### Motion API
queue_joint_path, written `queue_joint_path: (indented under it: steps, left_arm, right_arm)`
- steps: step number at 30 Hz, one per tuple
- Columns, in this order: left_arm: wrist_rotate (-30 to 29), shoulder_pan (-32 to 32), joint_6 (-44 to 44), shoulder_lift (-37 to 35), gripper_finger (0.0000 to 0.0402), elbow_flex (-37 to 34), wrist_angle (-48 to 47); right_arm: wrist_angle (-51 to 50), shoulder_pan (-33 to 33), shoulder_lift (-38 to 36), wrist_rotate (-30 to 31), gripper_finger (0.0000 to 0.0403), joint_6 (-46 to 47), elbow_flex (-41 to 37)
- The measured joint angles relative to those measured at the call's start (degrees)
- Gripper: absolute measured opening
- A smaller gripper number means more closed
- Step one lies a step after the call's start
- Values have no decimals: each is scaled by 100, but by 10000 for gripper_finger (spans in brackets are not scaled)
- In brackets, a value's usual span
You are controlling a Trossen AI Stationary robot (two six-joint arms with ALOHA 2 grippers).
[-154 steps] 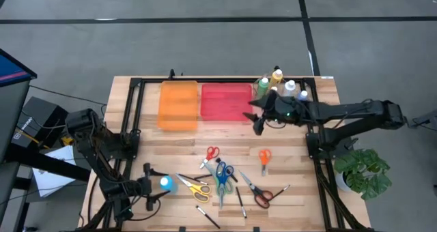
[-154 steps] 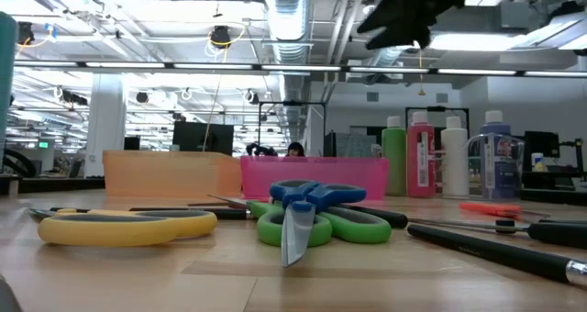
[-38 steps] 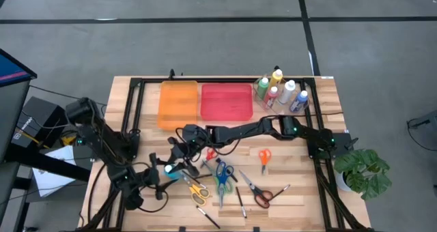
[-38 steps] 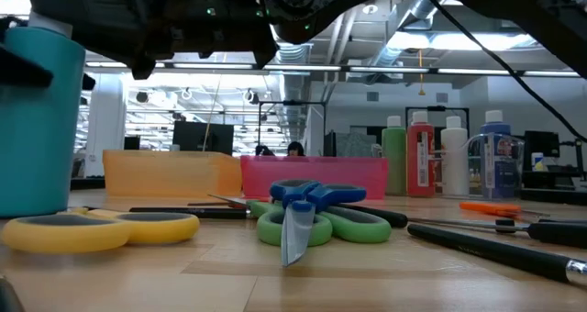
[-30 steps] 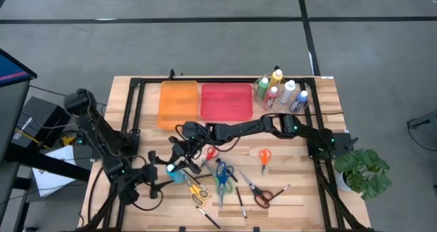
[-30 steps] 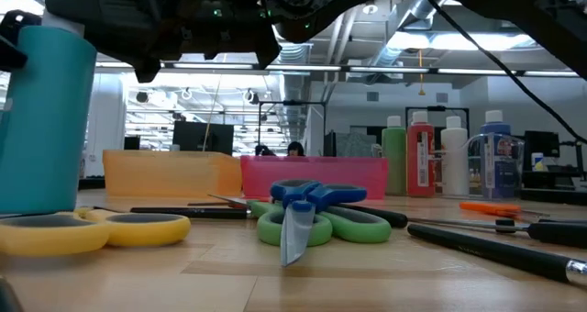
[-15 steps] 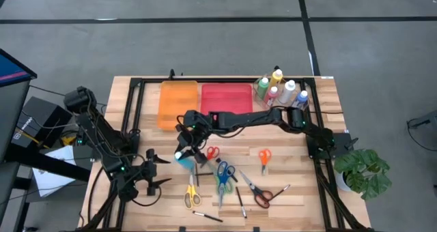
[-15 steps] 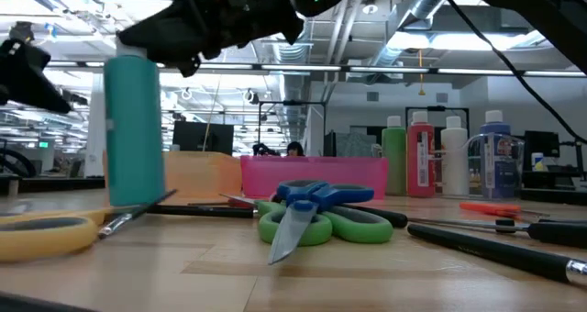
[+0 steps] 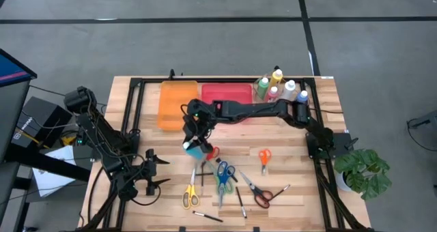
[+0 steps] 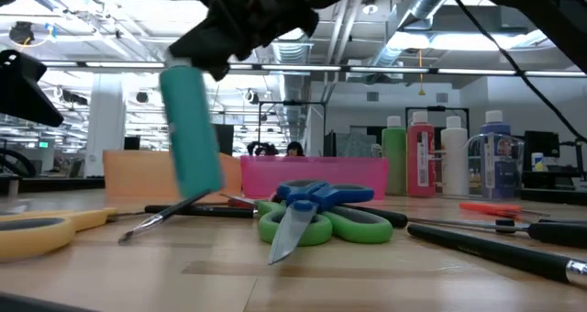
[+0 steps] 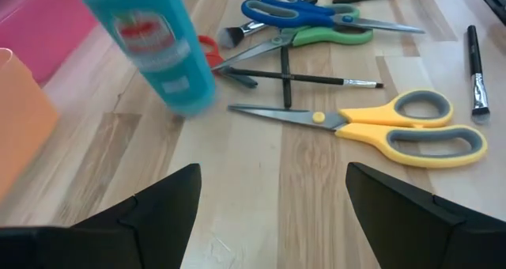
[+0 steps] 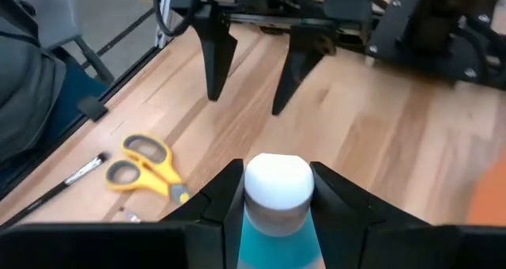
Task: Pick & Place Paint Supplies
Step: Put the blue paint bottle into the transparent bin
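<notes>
High view: my right gripper (image 9: 196, 140) carries the blue paint bottle (image 9: 194, 149) above the table (image 9: 287, 157), near the pink tray (image 9: 226, 99).

Low view: bottle tilted; lift clear of the scissors (image 10: 316, 217).

Right wrist view: fingers clamp its neck. Left gripper (image 9: 153, 171) open, idle.

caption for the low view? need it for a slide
Right gripper carries a teal paint bottle tilted above the table, with scissors and brushes scattered below.
</notes>
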Motion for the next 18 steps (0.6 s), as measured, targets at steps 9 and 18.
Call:
queue_joint_path:
  steps: [9, 18]
  left_arm:
    - [49, 0, -26, 0, 309, 0, 13]
    - [61, 0, -28, 0, 309, 0, 11]
  right_arm:
    - [517, -307, -1800, 49, 113, 121, -2005]
    - [2112, -246, -4945, 2288, 113, 1298, -5494]
